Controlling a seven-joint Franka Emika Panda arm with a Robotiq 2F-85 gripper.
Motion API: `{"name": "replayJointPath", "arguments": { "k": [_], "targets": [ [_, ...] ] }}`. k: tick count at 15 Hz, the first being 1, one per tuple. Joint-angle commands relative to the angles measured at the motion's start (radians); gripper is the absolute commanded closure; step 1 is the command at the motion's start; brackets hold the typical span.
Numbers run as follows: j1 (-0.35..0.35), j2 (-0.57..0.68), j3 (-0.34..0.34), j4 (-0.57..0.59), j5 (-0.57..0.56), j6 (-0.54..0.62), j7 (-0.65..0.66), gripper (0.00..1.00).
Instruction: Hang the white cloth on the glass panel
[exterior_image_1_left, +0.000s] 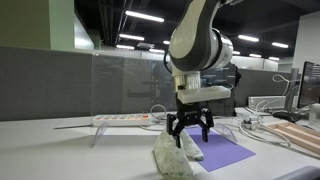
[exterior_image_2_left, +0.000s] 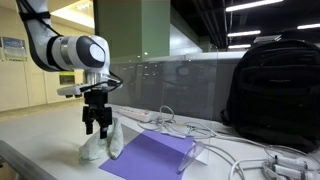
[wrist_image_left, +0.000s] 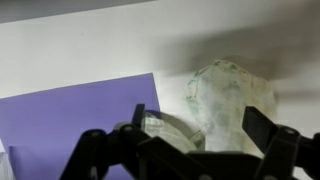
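One black claw (exterior_image_1_left: 188, 130) is hanging spread open over one crumpled white cloth (exterior_image_1_left: 172, 158); one flat purple sheet (exterior_image_1_left: 225, 152) is lying just right.

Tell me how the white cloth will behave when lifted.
The crumpled white cloth lies in soft folds, so it will probably hang limp. A shallow pinch by the black gripper might catch only one fold of the heap.

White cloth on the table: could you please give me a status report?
Gripper open, low over crumpled white cloth. Cloth beside purple sheet, not yet on clear glass panel. White power strip at panel's foot.
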Motion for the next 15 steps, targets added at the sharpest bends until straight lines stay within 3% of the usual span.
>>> {"name": "replayJointPath", "arguments": {
  "k": [1, 3, 12, 13, 15],
  "targets": [
    [0.033, 0.037, -0.038, 0.032, -0.021, 0.011, 0.018, 0.25],
    [0.041, 0.051, -0.052, 0.039, -0.02, 0.02, 0.018, 0.29],
    [0.068, 0.1, -0.1, 0.066, -0.013, 0.038, 0.014, 0.93],
    [0.067, 0.105, -0.1, 0.069, -0.003, 0.04, 0.008, 0.49],
    [0.067, 0.113, -0.102, 0.076, 0.003, 0.037, 0.002, 0.54]
  ]
}}
